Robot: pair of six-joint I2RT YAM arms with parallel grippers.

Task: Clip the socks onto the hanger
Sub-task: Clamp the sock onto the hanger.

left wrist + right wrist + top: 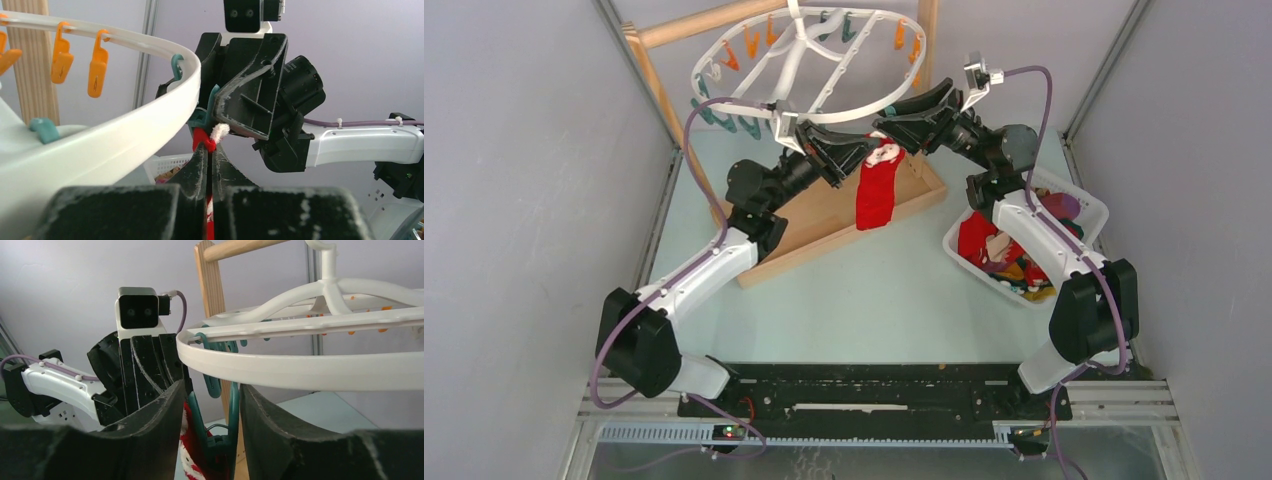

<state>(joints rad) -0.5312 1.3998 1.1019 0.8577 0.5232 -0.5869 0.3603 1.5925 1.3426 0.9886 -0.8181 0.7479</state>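
Note:
A red-and-white sock [876, 190] hangs from the near rim of the white hanger [844, 114]. My left gripper [209, 150] is shut on the sock's [204, 141] top edge, just under a teal clothespin [205, 114]. From the other side, my right gripper [211, 388] stands open around that same clothespin [227, 440], one finger beside each handle. The pin's lower end sits against the sock [192, 456], whose cuff is partly hidden behind the pin. More socks [986, 246] lie in a white basket.
The hanger hangs from a wooden stand [649, 75] whose tray base [824, 228] lies under the sock. Orange clothespins [97, 65] and further teal ones dangle round the rim. The white basket [1092, 208] stands at the right, beside my right arm.

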